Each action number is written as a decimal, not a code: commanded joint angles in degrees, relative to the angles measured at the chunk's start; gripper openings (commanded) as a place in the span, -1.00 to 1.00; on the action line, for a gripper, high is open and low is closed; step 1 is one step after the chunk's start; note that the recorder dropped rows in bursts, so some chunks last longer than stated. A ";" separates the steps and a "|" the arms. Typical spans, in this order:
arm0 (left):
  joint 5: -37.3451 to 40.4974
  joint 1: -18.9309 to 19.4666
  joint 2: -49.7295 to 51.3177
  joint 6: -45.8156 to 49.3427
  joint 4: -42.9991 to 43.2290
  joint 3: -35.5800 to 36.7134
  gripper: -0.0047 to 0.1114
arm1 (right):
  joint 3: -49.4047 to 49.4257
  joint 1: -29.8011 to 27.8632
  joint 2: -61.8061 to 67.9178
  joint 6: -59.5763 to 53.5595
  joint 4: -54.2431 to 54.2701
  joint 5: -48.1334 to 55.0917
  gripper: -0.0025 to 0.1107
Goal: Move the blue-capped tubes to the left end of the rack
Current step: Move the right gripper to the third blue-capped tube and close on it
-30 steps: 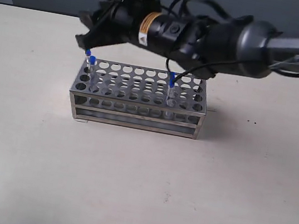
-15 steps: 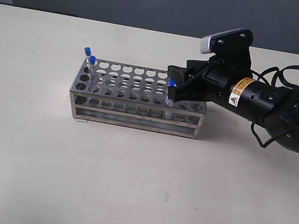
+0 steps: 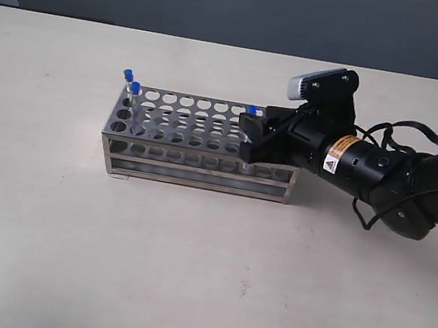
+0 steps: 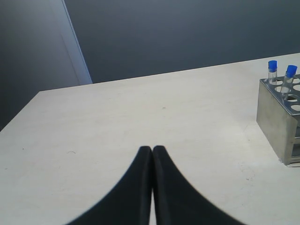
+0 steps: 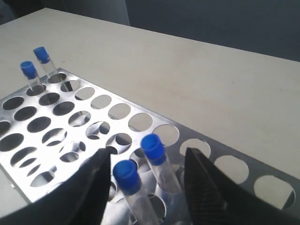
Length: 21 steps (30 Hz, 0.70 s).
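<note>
The steel rack [image 3: 202, 141] stands mid-table. Two blue-capped tubes [image 3: 129, 89] stand at its left end, also seen in the left wrist view as tubes [image 4: 280, 79] and in the right wrist view as tubes [image 5: 38, 65]. Two more blue-capped tubes [image 5: 140, 168] stand near the rack's right part, between the fingers of my right gripper [image 5: 146, 161], which is open around them without touching. In the exterior view that gripper [image 3: 250, 132] hides most of them; one blue cap [image 3: 253, 110] peeks out. My left gripper [image 4: 152, 149] is shut and empty, over bare table left of the rack [image 4: 281, 122].
The pale table [image 3: 186, 275] spreads on all sides of the rack. A dark wall runs behind the table's far edge. My right arm [image 3: 383, 172] lies low over the table to the right of the rack.
My right arm swung from above the rack's left end across to the right side, dropped low, and now brings its open fingers around the tubes on the right.
</note>
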 commanded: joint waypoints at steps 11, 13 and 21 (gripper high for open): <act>-0.77 -0.50 0.26 -0.20 0.02 -0.11 -0.91 | 0.17 -0.18 2.27 -0.55 0.58 -1.29 -0.22; -0.77 -0.50 0.26 -0.20 0.02 -0.11 -0.91 | 0.12 -0.18 3.01 -0.55 0.58 -1.44 -0.22; -0.77 -0.50 0.26 -0.20 0.02 -0.11 -0.91 | 0.12 -0.18 4.28 -0.55 0.46 -2.76 -0.22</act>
